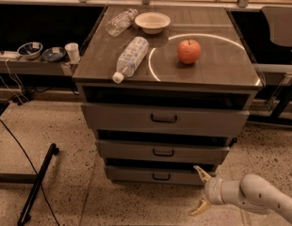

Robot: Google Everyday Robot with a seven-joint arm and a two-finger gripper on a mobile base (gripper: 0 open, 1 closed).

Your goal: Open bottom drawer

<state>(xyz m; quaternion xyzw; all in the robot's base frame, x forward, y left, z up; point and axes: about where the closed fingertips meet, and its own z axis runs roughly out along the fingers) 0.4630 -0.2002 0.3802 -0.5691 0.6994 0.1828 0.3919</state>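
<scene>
**Low at the right, beside the cabinet's foot: gripper spread, bottom drawer ungrasped**

Near the lower right corner, two pale, pointed fingers (200,173) are seen splayed apart, one angled up and one angled down, with nothing held between them. The gripper (200,190) is carried on a white, rounded wrist and forearm that enter from the right edge and lie almost level, just above the speckled floor (113,206).

The bottom drawer (136,174) is found to the left of the gripper, at the foot of the cabinet. The upper fingertip is set against the drawer's right end; whether it touches cannot be told. The small dark handle (161,176) at the drawer's centre is well to the left of both fingers and is not gripped.

Above it the middle drawer (132,149) and the top drawer (122,117) are stacked, each wider than the one below. On the cabinet top (221,65) an apple (189,51) is placed at the right, a capped bottle (131,56) is laid on its side at the left, and a pale bowl (152,21) is set at the back beside a crumpled clear bottle (120,21).
</scene>
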